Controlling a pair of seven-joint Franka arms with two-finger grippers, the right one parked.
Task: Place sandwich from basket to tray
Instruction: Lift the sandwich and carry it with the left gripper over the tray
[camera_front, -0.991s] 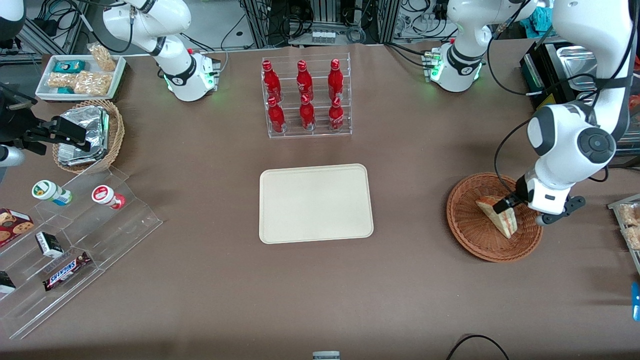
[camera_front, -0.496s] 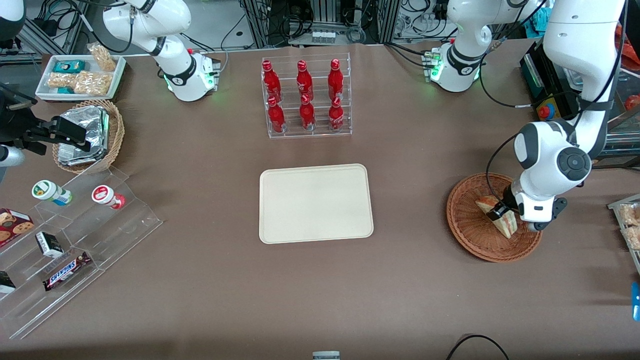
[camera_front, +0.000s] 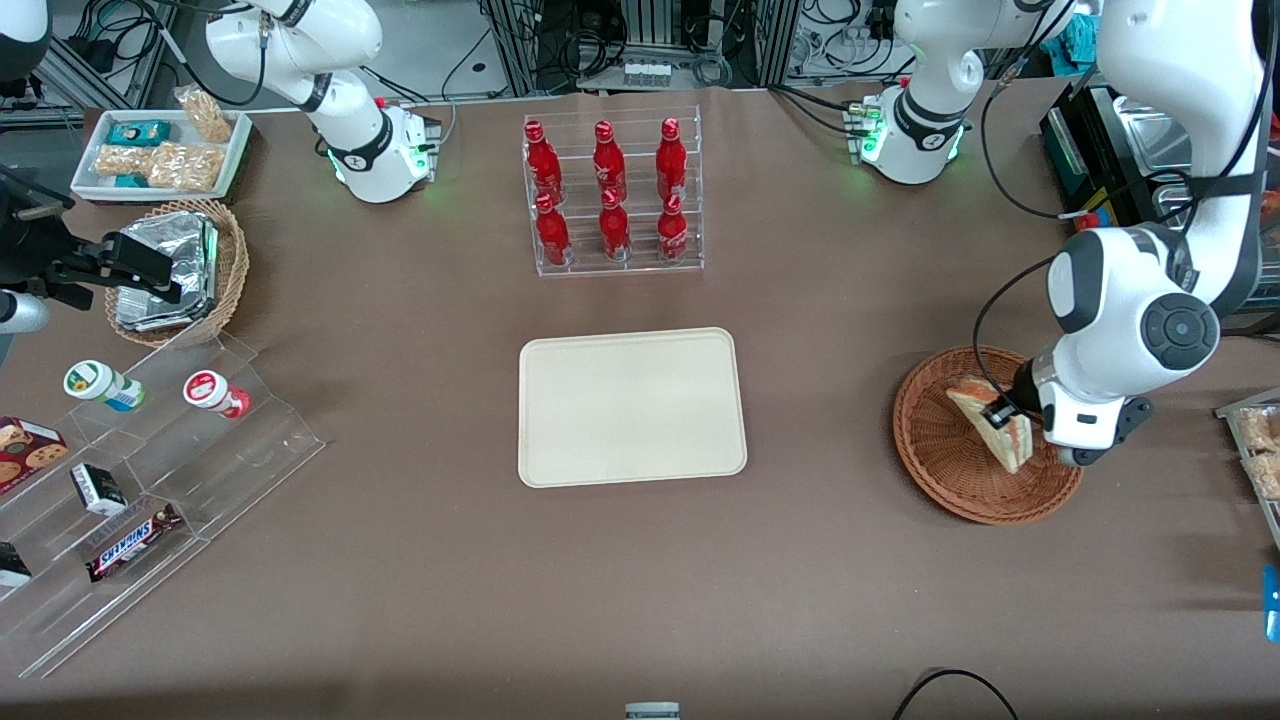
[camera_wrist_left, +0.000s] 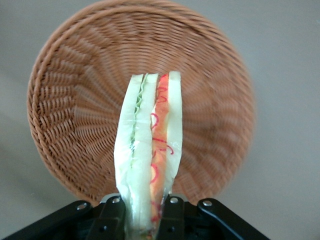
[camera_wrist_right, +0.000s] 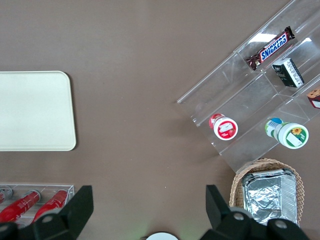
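The brand name "SNICKERS" can be read in blue letters on a brown chocolate bar (camera_front: 133, 541) laid on the lowest step of a clear plastic stand (camera_front: 150, 480) toward the parked arm's end of the table, and the same word is seen on that bar (camera_wrist_right: 271, 47) in the right wrist view. White script is printed on the red bottles (camera_front: 605, 190) in the clear rack, but it cannot be made out. No other lettering can be read, and none is carried by the gripper (camera_front: 1003, 415) over the basket (camera_front: 940, 470).
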